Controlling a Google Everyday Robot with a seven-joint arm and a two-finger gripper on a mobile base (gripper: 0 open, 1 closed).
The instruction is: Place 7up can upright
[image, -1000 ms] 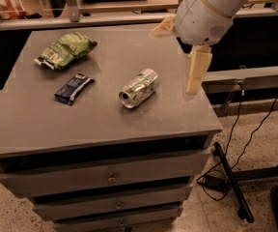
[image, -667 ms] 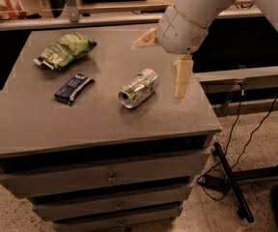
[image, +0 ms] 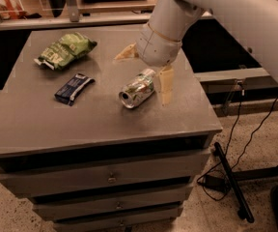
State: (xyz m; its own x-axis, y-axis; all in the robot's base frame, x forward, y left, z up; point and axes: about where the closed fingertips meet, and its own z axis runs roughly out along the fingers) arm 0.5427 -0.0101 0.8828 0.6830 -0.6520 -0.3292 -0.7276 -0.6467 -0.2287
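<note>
The 7up can (image: 137, 88) lies on its side on the grey cabinet top (image: 42, 122), right of centre, its silver top facing the front left. My gripper (image: 146, 69) hangs just above the can's far end, open and empty. One tan finger (image: 165, 84) points down right beside the can's right side. The other finger (image: 125, 53) sticks out to the left, behind the can. The white arm reaches in from the upper right.
A green crinkled snack bag (image: 64, 49) lies at the back left of the top. A flat dark blue wrapper (image: 73, 88) lies left of the can. Drawers (image: 111, 178) front the cabinet. Cables and a black stand foot (image: 230, 180) lie on the floor at right.
The gripper has moved left from beside the cabinet's right edge to over the can, fingers still spread. The can, bag and wrapper have not moved.
</note>
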